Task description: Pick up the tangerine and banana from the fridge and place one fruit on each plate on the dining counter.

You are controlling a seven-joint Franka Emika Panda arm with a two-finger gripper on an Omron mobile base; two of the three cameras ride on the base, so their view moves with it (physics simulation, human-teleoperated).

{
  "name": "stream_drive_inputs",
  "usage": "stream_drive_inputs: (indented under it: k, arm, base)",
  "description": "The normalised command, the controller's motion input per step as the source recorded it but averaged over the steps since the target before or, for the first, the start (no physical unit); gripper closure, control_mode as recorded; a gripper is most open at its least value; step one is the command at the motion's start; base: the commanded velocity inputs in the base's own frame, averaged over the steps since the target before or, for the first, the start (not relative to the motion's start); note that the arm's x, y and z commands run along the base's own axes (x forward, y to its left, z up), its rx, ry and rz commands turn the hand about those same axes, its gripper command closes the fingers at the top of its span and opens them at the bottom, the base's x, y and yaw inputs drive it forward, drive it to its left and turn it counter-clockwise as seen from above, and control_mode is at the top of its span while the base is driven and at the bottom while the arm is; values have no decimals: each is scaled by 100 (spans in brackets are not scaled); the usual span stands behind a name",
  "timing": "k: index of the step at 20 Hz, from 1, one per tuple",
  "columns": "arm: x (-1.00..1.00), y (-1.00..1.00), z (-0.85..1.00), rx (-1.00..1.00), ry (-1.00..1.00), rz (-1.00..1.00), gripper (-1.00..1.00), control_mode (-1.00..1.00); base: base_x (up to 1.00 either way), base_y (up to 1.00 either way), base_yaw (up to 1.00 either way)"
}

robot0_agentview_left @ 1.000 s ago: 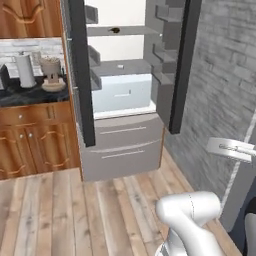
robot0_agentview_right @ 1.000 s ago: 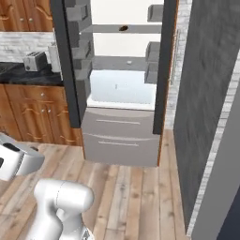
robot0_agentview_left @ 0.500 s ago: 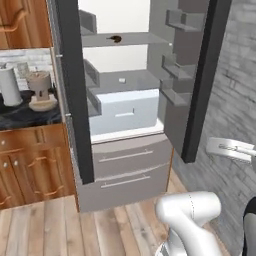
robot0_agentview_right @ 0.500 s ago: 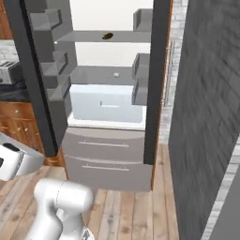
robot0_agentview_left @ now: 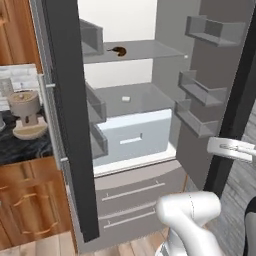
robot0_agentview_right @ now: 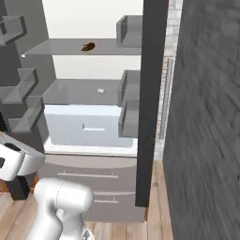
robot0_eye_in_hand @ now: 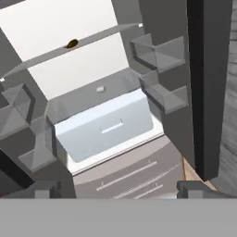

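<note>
Left base view: the fridge (robot0_agentview_left: 150, 150) stands open, the dark banana (robot0_agentview_left: 118, 50) lying on the upper shelf (robot0_agentview_left: 145, 50), long axis across the shelf. Reaching high past the door bins (robot0_agentview_left: 200, 90) risks a knock.

Right base view: banana (robot0_agentview_right: 87, 46) again on that shelf (tangerine not discernible).

Hand view: gripper (robot0_eye_in_hand: 115, 192) spread wide, empty, high before the fridge; banana (robot0_eye_in_hand: 71, 43) about level with it, farther ahead, easily missed.

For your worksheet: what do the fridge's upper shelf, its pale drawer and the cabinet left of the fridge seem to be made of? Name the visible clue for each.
Upper shelf: probably translucent grey plastic or glass; the white back wall shows faintly through it.
Pale drawer: likely smooth matte plastic, blue-white, evenly coloured, with a moulded slot handle.
Cabinet: looks like stained wood, reddish-brown with grain streaks and raised panels.
</note>
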Motion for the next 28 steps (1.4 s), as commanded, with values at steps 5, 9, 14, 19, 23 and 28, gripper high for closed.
stream_drive_inputs:
  k: [5, 9, 14, 19, 23, 28]
  arm:
    - [0, 0, 0, 0, 0, 0, -100, 100]
    - [0, 0, 0, 0, 0, 0, -100, 100]
    - [0, 0, 0, 0, 0, 0, -100, 100]
    - [0, 0, 0, 0, 0, 0, -100, 100]
    - [34, -2, 42, 0, -3, 0, -100, -100]
    - [40, -3, 90, -1, -3, 0, -100, -100]
  base:
    - [86, 0, -5]
    - [69, 6, 0]
    - [79, 0, 0]
    - [97, 0, 0]
    - [18, 0, 0]
    - [0, 0, 0]
